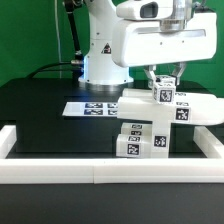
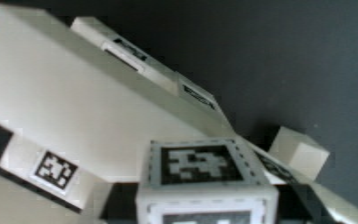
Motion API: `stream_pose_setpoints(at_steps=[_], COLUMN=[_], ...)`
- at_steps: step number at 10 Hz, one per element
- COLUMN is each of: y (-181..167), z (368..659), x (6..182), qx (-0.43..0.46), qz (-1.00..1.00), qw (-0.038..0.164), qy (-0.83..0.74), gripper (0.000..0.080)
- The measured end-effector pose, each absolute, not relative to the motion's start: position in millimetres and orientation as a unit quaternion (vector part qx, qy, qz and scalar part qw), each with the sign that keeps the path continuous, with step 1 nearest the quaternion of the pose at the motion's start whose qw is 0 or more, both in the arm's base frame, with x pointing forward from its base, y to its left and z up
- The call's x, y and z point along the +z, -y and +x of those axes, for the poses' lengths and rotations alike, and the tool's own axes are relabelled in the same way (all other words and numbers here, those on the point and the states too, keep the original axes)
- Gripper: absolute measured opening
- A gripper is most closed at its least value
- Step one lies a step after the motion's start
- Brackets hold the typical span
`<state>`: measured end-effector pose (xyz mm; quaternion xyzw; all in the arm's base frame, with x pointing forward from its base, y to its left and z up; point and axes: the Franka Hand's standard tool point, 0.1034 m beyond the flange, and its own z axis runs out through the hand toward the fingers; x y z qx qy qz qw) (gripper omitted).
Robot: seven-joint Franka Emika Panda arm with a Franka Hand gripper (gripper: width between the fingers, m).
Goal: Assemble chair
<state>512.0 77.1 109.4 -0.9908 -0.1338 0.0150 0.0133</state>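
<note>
Jaws of the two-finger gripper are closed on a small white tagged plastic chair post, centre-right of the exterior frame.

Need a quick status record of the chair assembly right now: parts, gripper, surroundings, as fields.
stage: chair parts clustered on the black table, not a finished chair
gripper: gripper down at the tagged part on top of the cluster, shut on it
marker board: marker board flat, on the exterior view's left of the cluster
border rail: white border rail along the table's near edge
wrist view: tagged block close up, large flat white panel beside it
</note>
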Motion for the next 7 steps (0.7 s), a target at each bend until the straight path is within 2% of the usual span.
stream_pose_setpoints(at_steps=[7], y=[-78.5], z=[512.4], x=[109.8], qx=[0.017], qz=[-0.993], qw=[0.011], qy=[-0.117], gripper=[0.0284])
